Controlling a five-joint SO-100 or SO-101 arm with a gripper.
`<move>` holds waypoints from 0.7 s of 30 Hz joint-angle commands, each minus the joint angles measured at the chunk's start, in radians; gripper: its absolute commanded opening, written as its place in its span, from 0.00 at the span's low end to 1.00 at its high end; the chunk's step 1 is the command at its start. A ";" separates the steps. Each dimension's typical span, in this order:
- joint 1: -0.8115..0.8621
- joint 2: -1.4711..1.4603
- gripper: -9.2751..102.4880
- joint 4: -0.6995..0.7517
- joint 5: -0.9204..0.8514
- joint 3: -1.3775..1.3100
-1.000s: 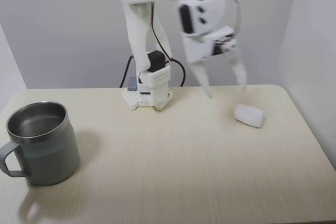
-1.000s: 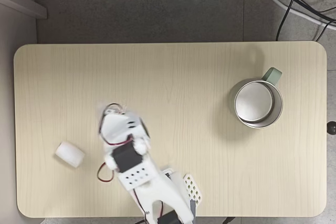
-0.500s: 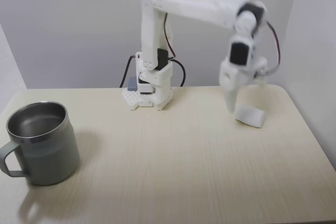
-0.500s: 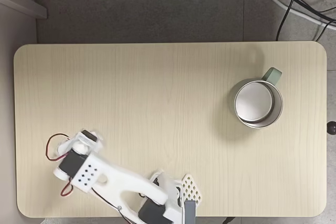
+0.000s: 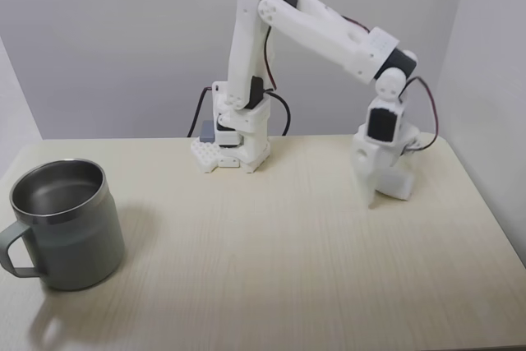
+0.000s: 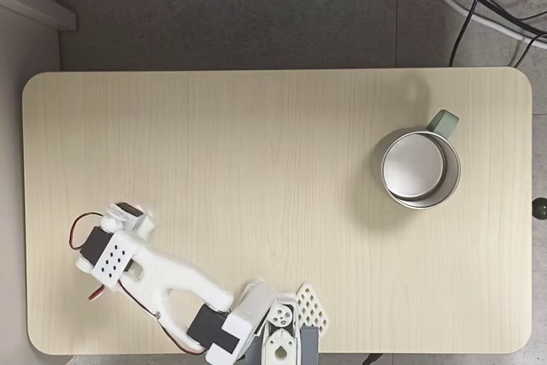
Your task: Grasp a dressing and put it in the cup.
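I read the bench first: a pale wood-grain top carrying the arm, whose base stood at the rear edge in the side-on fixed view and whose links reached out and down toward that view's right end. The cup stood upright near the left end of the bench in that view, handle toward the camera's left, mouth open and nothing visible inside; in the top-down fixed view it sat at the right, well apart from the arm. The gripper was lowered to the bench surface over the dressing, of which I could see just a white edge beside the jaws. I could not tell whether the jaws stood apart or had closed on the roll, because white plastic and white gauze merged in both fixed views. I judged the step in hand to be the grasp itself. The next move called for a confirmed clamp, a lift clear of the bench, and a long traverse to the cup. The dressing's long axis and heading could not be read, as the gripper covered most of it.
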 commanded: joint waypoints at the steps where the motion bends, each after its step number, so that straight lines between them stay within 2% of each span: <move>1: -0.032 -0.021 0.31 -0.023 0.034 0.000; 2: -0.043 -0.020 0.24 -0.032 0.048 0.002; 3: -0.052 -0.009 0.12 -0.046 0.069 0.003; 4: -0.060 0.015 0.08 -0.049 0.083 0.014; 16: -0.054 0.014 0.08 -0.044 0.103 0.021; 21: -0.078 -0.107 0.08 0.077 0.181 0.124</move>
